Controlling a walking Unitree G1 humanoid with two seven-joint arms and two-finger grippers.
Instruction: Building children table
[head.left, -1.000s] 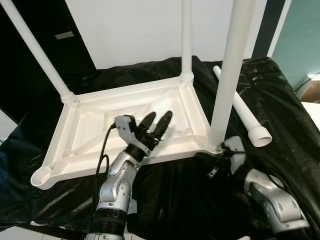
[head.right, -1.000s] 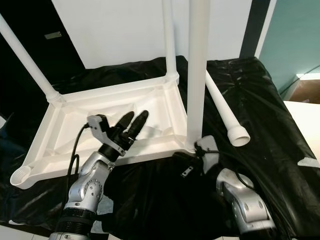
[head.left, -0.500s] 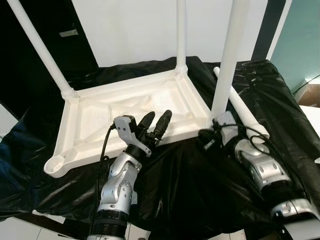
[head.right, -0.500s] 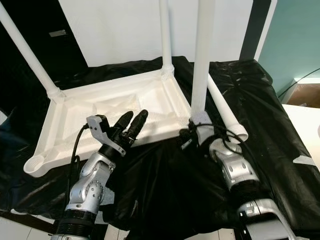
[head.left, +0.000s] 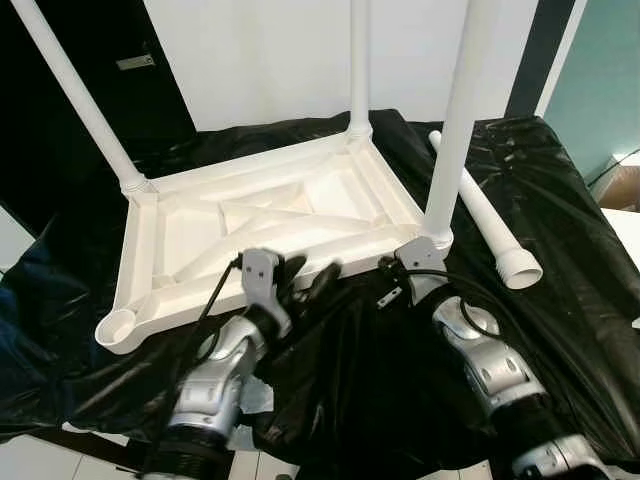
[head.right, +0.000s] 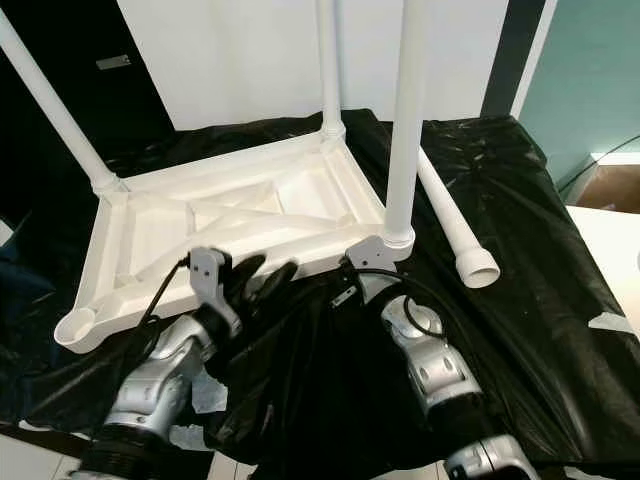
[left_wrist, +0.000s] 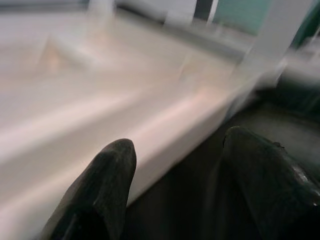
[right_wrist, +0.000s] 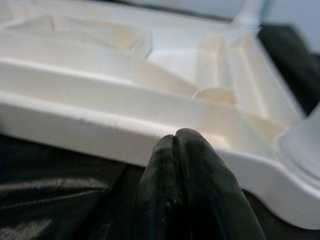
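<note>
White tabletop (head.left: 270, 215) carries three fitted legs (head.left: 455, 120); you see one loose leg (head.left: 480, 215). Left gripper (head.left: 305, 285) spread, right gripper (right_wrist: 187, 165) pressed together, both at its rim.

Both eye views are looking forward and down from head height, sharing the upturned white tabletop (head.left: 270, 215) toward 12 o'clock. Each wrist camera is looking along its own fingers, sitting close against that tabletop's near rim (right_wrist: 100, 132), the left one blurring.

Crumpled black plastic sheet (head.left: 560, 180) (glossy), white wall (head.left: 260, 50) behind
</note>
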